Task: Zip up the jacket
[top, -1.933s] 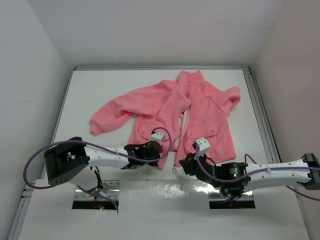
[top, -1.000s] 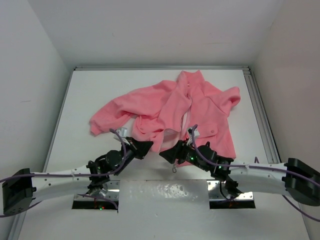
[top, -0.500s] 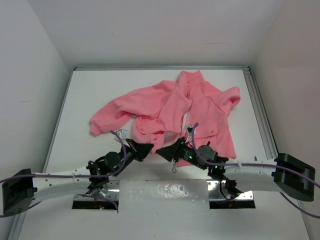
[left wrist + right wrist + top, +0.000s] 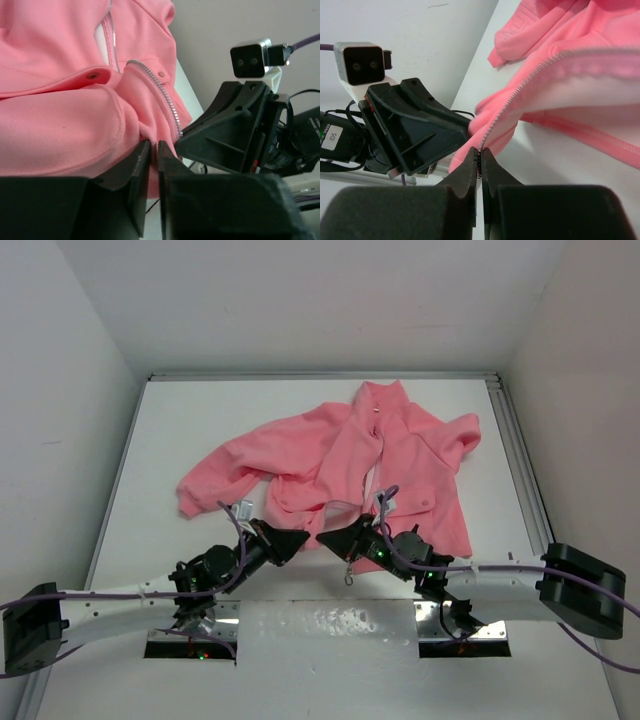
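Left wrist view cuts off the jacket (image 4: 55, 110).

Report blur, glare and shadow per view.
Top external: glare on the metal plate at the near edge. Left wrist: the left gripper is dark and soft, the jacket sharp. Right wrist: the right gripper is blurred, fleece at top right soft.

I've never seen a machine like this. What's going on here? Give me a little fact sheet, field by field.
Garment: pink jacket, lying on the white table
Zipper: undone, front open, teeth bare
Left gripper: slightly open at the jacket's bottom hem fabric
Right gripper: shut on the lower end of a toothed zipper edge
Arms: tips close together, facing each other at the near hem
Stage: zipping not yet begun
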You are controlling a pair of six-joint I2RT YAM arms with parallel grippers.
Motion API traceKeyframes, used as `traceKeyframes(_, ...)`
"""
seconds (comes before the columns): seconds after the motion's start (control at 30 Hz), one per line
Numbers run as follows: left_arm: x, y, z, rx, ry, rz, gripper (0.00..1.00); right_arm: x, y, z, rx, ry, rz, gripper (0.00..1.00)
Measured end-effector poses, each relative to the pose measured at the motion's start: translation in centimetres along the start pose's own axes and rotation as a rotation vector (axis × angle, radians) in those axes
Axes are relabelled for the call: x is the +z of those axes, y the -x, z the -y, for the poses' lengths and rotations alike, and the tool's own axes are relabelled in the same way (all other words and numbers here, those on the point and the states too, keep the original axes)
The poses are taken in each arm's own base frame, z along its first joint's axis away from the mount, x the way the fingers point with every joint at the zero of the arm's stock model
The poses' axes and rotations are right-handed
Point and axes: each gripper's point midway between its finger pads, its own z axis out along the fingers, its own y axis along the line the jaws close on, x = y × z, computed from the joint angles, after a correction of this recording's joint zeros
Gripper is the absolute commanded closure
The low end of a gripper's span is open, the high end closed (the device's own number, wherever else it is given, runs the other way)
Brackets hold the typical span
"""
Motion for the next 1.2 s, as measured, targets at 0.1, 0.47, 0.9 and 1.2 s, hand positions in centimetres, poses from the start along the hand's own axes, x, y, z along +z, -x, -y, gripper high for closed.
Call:
traceKeyframes(0.1,-0.1,-0.4,0.5,-0.025,-0.022,-0.022,0.65,-0.2,0.0,0.3,-0.009,0.012,0.011,1.0)
traceKeyframes(0.47,-0.9,0.0,2.1,-0.126,-0.088,-0.032,0.56,-0.6,1.4,-0.6,-0.049,0.108,0.06,1.0)
traceKeyframes(0.9,-0.8,-2.3,1.4,-0.091,-0.072,-0.121,0.69,-0.4,0.5,-0.8,-0.068,0.153,0.009,1.0)
traceKeyframes(1.2,-0.8,-2.0,1.6,-0.089,-0.082,-0.112,0.73,-0.4,0.1,-1.0,-0.07,0.173,-0.007,1.0)
